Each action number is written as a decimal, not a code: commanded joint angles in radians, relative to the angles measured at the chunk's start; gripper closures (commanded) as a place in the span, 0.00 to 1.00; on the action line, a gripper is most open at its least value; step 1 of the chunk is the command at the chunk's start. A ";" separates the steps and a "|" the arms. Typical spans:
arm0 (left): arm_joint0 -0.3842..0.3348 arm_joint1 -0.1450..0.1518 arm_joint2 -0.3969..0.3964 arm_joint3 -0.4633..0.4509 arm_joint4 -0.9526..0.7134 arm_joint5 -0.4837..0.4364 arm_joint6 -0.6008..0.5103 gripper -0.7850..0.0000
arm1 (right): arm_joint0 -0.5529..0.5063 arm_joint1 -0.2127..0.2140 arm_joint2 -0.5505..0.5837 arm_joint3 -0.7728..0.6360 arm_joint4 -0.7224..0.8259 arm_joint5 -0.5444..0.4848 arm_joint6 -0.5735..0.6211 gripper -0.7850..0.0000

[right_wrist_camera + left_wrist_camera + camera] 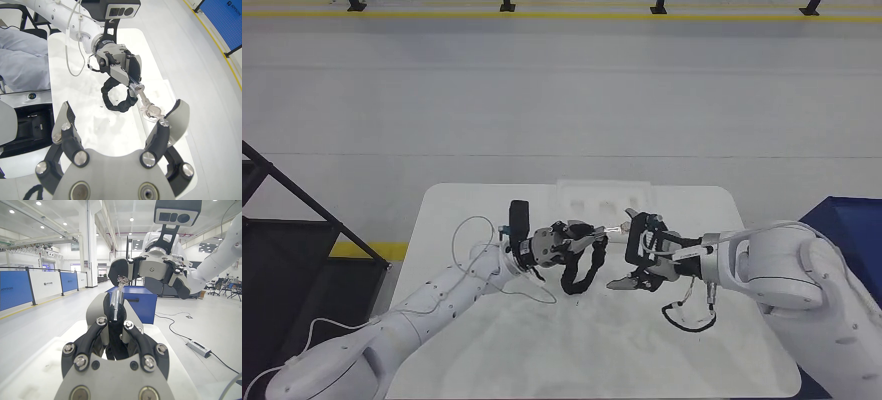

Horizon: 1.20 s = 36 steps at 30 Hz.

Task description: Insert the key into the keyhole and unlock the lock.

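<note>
Tabletop (457, 215), white with rounded corners, bears a shallow moulded tray (602, 192) at its far edge. A blue cabinet (854, 214) stands well to the right of the tray and a black frame (282, 200) well to its left, both off the tabletop. The lock's key lies between the two tools.

Just on the robot's side of the tray, lifted off the surface, is the lock (136, 87): a short chrome cylinder with a thick black cable loop (111, 106) hanging below it. The key (144, 98) sits with its blade in the keyhole at the cylinder's end, its flat silver head sticking out on the side away from the left arm.

The left tool (113, 306) comes in from the tray's left, its fingers clamped on the lock's cylinder. The right tool (122, 111) faces it from the tray's right with its fingers spread wide apart; one pad (118, 271) is just beside the key's head, though contact cannot be told.
</note>
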 commanded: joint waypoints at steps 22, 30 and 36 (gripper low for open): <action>0.011 -0.029 -0.033 0.015 0.147 0.012 0.012 1.00 | 0.055 -0.004 -0.064 0.029 0.019 0.013 0.013 0.00; 0.009 -0.040 -0.032 0.027 0.187 0.024 0.024 1.00 | 0.059 -0.002 -0.074 0.024 0.022 0.001 0.009 0.00; 0.011 -0.043 -0.036 0.036 0.186 0.032 0.032 1.00 | 0.070 -0.002 -0.075 0.046 0.004 0.010 0.003 0.00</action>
